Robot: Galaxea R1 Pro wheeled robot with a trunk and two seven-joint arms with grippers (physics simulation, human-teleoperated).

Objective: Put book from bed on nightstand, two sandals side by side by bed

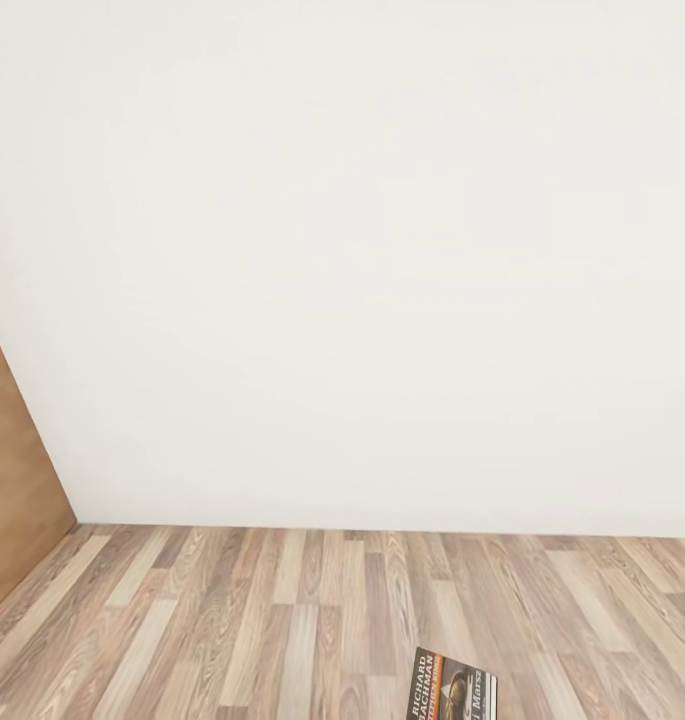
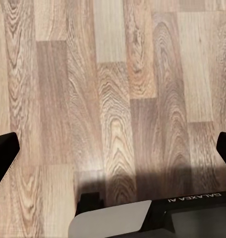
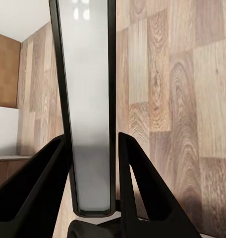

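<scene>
Facing a plain white wall (image 1: 342, 250), the head camera is taking in a floor (image 1: 232, 620) of grey-brown wood-grain planks meeting the wall's base. A brown wooden panel (image 1: 12, 480) is standing at the wall's left end. The book (image 1: 452, 688) — dark cover, white lettering, orange band — is showing at the bottom edge of the head view, below the wall line. In the right wrist view, the right gripper (image 3: 92, 163) is clamping the book edge-on, pale pages between two black fingers (image 3: 138, 188). In the left wrist view, the left gripper (image 2: 113, 148) is holding nothing — dark fingertips (image 2: 4, 148) spread wide over the planks.
</scene>
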